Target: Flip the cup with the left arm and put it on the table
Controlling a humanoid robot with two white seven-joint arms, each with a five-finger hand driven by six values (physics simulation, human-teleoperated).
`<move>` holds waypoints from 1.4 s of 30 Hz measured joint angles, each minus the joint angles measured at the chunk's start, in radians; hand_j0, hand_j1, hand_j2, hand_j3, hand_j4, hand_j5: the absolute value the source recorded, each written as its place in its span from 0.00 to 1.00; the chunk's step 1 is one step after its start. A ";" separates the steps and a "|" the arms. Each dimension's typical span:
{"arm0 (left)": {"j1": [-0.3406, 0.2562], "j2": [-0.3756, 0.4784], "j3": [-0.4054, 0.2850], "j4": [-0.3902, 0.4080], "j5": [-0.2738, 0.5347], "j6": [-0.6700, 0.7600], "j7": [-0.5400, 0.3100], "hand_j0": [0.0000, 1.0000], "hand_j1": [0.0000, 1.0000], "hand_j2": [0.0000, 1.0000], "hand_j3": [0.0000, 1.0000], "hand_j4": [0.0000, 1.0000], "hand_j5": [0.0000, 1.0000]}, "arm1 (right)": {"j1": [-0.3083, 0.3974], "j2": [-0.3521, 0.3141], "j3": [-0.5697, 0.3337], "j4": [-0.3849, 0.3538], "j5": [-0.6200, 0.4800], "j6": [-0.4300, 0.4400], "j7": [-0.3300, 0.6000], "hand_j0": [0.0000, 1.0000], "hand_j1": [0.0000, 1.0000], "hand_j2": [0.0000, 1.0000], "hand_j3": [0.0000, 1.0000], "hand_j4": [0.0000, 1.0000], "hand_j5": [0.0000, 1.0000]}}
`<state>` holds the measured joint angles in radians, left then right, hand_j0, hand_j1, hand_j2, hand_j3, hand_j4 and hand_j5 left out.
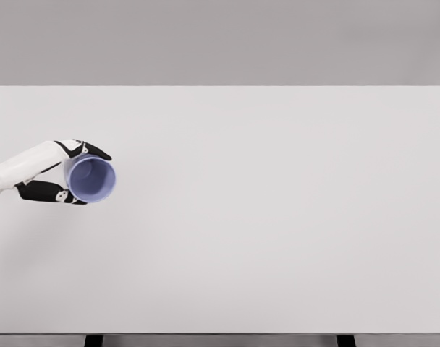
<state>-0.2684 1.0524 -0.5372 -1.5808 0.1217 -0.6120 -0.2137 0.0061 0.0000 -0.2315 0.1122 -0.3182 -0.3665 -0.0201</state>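
At the left of the frame, a little above mid-height, we see the left robot hand wrapped around a pale blue cup. The white forearm enters from the left edge and runs up and to the right toward the cup. Dark fingers curve over the top of the cup's wall, and another dark part of the hand, with small white marks on it, lies along the underside, so the cup sits clamped between them.

The cup is tipped toward the camera: we look straight into its round mouth and see the blue interior, with the rim forming a lighter ring around it. Its base is hidden behind the opening and the hand. We cannot tell from this single view whether the cup's lower edge touches the surface or hangs just above it; a faint shadow lies beneath and to the right of it.

The white desk fills nearly the whole picture, its far edge running across the upper part of the frame against a plain grey backdrop. Along the bottom edge of the frame, two dark supports show under the near edge of the desk, one at lower left and one at lower right.
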 measured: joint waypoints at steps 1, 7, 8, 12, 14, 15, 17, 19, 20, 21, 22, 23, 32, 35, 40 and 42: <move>-0.006 -0.008 0.001 0.001 0.000 0.000 0.000 0.66 0.66 0.66 0.66 0.66 0.66 | 0.000 0.000 0.000 0.000 0.000 0.000 0.000 1.00 1.00 1.00 1.00 1.00 1.00; -0.035 -0.060 0.005 0.011 -0.004 0.000 0.000 0.66 0.66 0.66 0.66 0.66 0.66 | 0.000 0.000 0.000 0.000 0.000 0.000 0.000 1.00 1.00 1.00 1.00 1.00 1.00; -0.035 -0.071 0.005 0.013 -0.005 0.000 0.000 0.66 0.66 0.66 0.66 0.66 0.66 | -0.002 0.000 0.000 0.000 0.000 0.000 0.000 1.00 1.00 1.00 1.00 1.00 1.00; -0.029 -0.106 0.005 0.015 -0.006 0.000 0.000 0.66 0.66 0.66 0.66 0.66 0.66 | 0.000 0.000 0.000 0.000 0.000 0.000 0.000 1.00 1.00 1.00 1.00 1.00 1.00; -0.023 -0.118 0.004 0.016 -0.003 0.000 0.000 0.66 0.66 0.66 0.66 0.66 0.66 | 0.000 0.000 0.000 0.000 0.000 0.000 0.000 1.00 1.00 1.00 1.00 1.00 1.00; -0.020 -0.122 0.002 0.016 0.001 0.000 0.000 0.66 0.66 0.66 0.66 0.66 0.66 | 0.000 0.000 0.000 0.000 0.000 0.000 0.000 1.00 1.00 1.00 1.00 1.00 1.00; -0.020 -0.125 -0.002 0.015 0.015 0.000 0.001 0.66 0.66 0.66 0.66 0.66 0.66 | 0.000 0.000 0.000 0.000 0.000 0.000 0.000 1.00 1.00 1.00 1.00 1.00 1.00; -0.020 -0.126 -0.005 0.014 0.028 0.000 0.001 0.66 0.66 0.66 0.66 0.66 0.66 | 0.000 0.000 0.000 0.000 0.000 0.000 0.000 1.00 1.00 1.00 1.00 1.00 1.00; -0.020 -0.127 -0.006 0.013 0.033 0.000 0.001 0.66 0.66 0.66 0.66 0.66 0.66 | 0.000 0.000 0.000 0.000 0.000 0.000 0.000 1.00 1.00 1.00 1.00 1.00 1.00; -0.020 -0.127 -0.007 0.012 0.036 0.000 0.002 0.67 0.67 0.67 0.67 0.67 0.67 | 0.000 0.000 0.000 0.000 0.000 0.000 0.000 1.00 1.00 1.00 1.00 1.00 1.00; -0.020 -0.127 -0.009 0.012 0.038 0.000 0.002 0.67 0.67 0.67 0.67 0.67 0.67 | 0.000 0.000 0.000 0.000 0.000 0.000 0.000 1.00 1.00 1.00 1.00 1.00 1.00; -0.020 -0.126 -0.010 0.011 0.040 0.000 0.002 0.66 0.66 0.66 0.66 0.66 0.66 | 0.000 0.000 0.000 0.000 0.000 0.000 0.000 1.00 1.00 1.00 1.00 1.00 1.00; -0.015 -0.128 -0.033 0.010 0.097 0.000 0.015 0.66 0.66 0.66 0.66 0.66 0.66 | -0.002 0.000 0.000 0.000 0.000 0.000 0.000 1.00 1.00 1.00 1.00 1.00 1.00; -0.015 -0.130 -0.052 0.008 0.128 0.000 0.016 0.66 0.66 0.66 0.66 0.66 0.66 | 0.000 0.000 0.000 0.000 0.000 0.000 0.000 1.00 1.00 1.00 1.00 1.00 1.00; -0.017 -0.131 -0.088 0.006 0.172 0.000 0.017 0.66 0.66 0.66 0.66 0.66 0.66 | -0.002 0.000 0.000 0.000 0.000 0.000 0.000 1.00 1.00 1.00 1.00 1.00 1.00; -0.018 -0.131 -0.101 0.005 0.184 0.000 0.017 0.66 0.66 0.66 0.66 0.66 0.66 | 0.000 0.000 0.000 0.000 0.000 0.000 0.000 1.00 1.00 1.00 1.00 1.00 1.00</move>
<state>-0.2868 0.9211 -0.6386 -1.5763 0.3059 -0.6117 -0.1966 0.0061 0.0000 -0.2314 0.1122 -0.3182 -0.3665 -0.0201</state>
